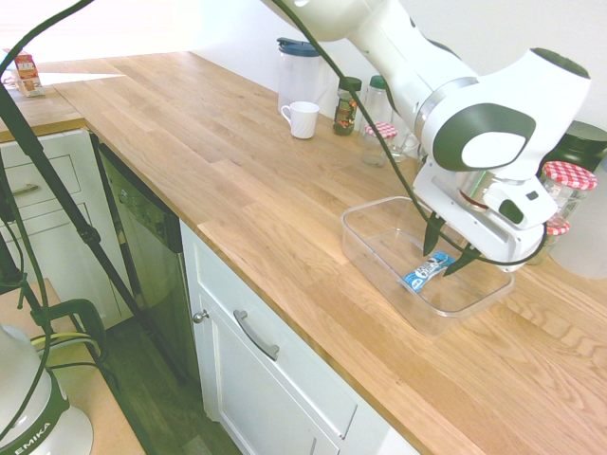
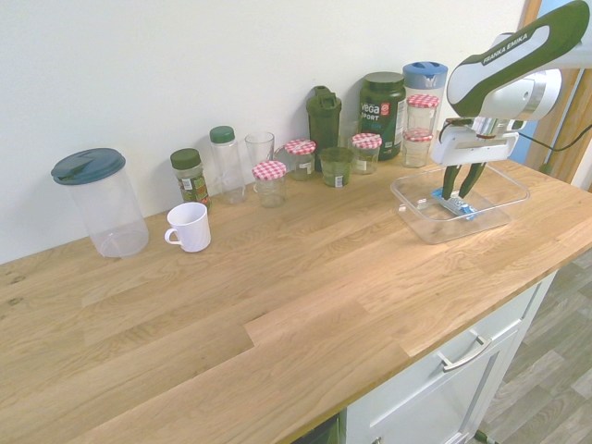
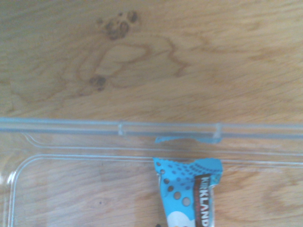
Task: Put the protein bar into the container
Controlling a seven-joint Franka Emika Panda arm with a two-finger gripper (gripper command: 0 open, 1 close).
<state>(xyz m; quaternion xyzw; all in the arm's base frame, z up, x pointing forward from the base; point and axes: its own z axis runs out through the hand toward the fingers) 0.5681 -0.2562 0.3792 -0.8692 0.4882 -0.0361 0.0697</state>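
First exterior view showed the protein bar (image 1: pixel 426 272) lying on the floor of the container (image 1: pixel 372 248), near the jars. The gripper (image 1: pixel 450 248) hung just above it, jaws apart and empty, one finger on each side of the bar. Farther back stood a white mug (image 1: pixel 303 119) and a clear pitcher (image 1: pixel 297 72).
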